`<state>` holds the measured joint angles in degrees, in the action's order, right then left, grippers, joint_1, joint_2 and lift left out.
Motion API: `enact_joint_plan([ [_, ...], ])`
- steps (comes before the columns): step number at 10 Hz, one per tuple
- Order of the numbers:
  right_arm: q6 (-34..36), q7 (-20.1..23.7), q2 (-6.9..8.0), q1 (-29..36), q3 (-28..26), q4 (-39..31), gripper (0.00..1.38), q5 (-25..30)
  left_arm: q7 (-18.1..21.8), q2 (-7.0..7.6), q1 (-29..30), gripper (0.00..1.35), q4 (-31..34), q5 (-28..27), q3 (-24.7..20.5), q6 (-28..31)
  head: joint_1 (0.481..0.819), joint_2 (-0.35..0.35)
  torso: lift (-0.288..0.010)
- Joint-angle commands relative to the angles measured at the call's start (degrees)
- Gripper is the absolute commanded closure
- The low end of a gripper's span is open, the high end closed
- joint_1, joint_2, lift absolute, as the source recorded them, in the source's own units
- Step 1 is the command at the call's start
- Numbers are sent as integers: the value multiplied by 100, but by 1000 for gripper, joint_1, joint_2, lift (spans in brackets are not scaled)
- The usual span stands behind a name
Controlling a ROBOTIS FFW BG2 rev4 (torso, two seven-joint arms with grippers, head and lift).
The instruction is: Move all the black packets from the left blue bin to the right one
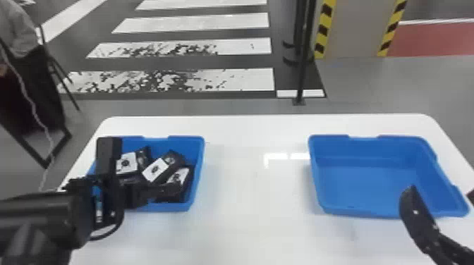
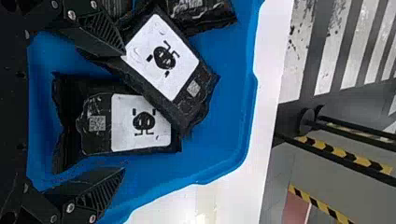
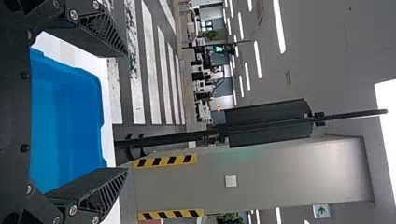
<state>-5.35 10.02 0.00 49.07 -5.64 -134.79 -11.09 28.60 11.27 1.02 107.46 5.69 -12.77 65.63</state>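
My left gripper [image 1: 141, 193] is low over the front part of the left blue bin [image 1: 198, 169], beside several black packets [image 1: 160, 169] with white labels. In the left wrist view, the left gripper [image 2: 125, 111] has its fingers spread, with one packet [image 2: 98, 123] lying between them and another packet [image 2: 163, 60] overlapping it near one fingertip. A further packet [image 2: 201, 11] lies beyond. The right gripper [image 1: 411, 193] is high above the near edge of the right blue bin [image 1: 370, 183], whose floor is bare. In the right wrist view, the right gripper [image 3: 127, 112] stands open and holds nothing.
Both bins stand on a white table [image 1: 254, 197], with a wide stretch of tabletop between them. Behind the table rises a black pole [image 1: 302, 63] on the floor. A chair [image 1: 42, 91] stands beyond the table's left side.
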Motion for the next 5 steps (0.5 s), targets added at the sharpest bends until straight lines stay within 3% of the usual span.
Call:
enact_joint_plan([
  [1,0,0,5,0,4,0,159,-11,58,7,-88,174,-108,208,89,187,695,85,-140],
  [4,0,0,5,-28,38,28,159,-45,163,7,-299,191,-361,265,158,567,695,45,-140],
  [5,0,0,5,-28,38,42,159,-56,163,16,-370,269,-460,242,158,651,695,42,-140],
])
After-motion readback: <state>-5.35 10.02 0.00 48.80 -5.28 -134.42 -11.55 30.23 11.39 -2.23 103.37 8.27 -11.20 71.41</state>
